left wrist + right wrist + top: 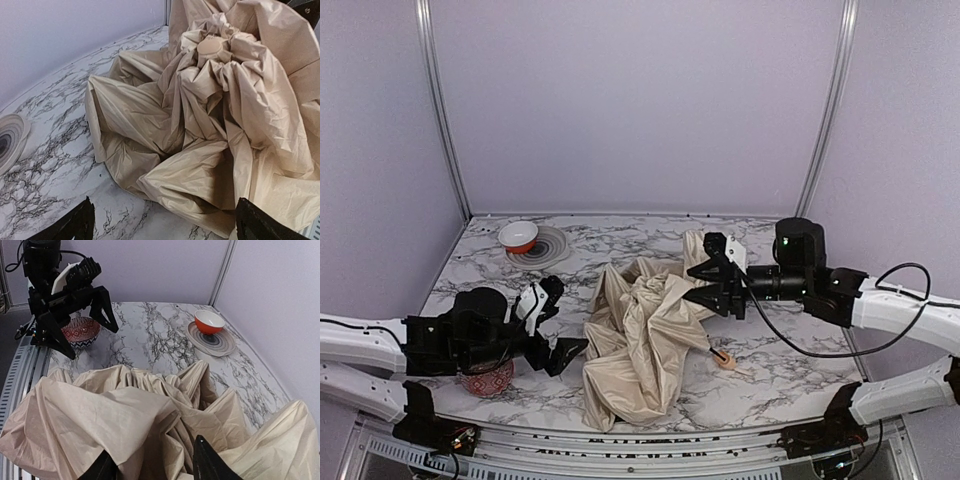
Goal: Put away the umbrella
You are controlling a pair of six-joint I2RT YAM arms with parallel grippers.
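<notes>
1. The umbrella lies collapsed in a crumpled heap of cream-beige fabric at the middle of the marble-patterned surface, between the two arms.
2. Its small pale tan handle sticks out of the heap on the right-hand side and rests on the surface, near the front edge.
3. In the left wrist view the fabric gathers in folds around a fabric-covered cap at the canopy's crown.
4. The left pincer sits just beside the left edge of the fabric. Its fingers are spread wide apart and hold nothing.
5. The right pincer reaches into the upper right part of the heap. Its fingers are partly apart with folds bunched between them. I cannot tell whether they pinch the cloth or only rest against it.
6. A red patterned bowl stands under the left arm near the front left edge.
7. A small orange bowl with a white inside sits on a ringed plate at the back left, well apart from the umbrella.
</notes>
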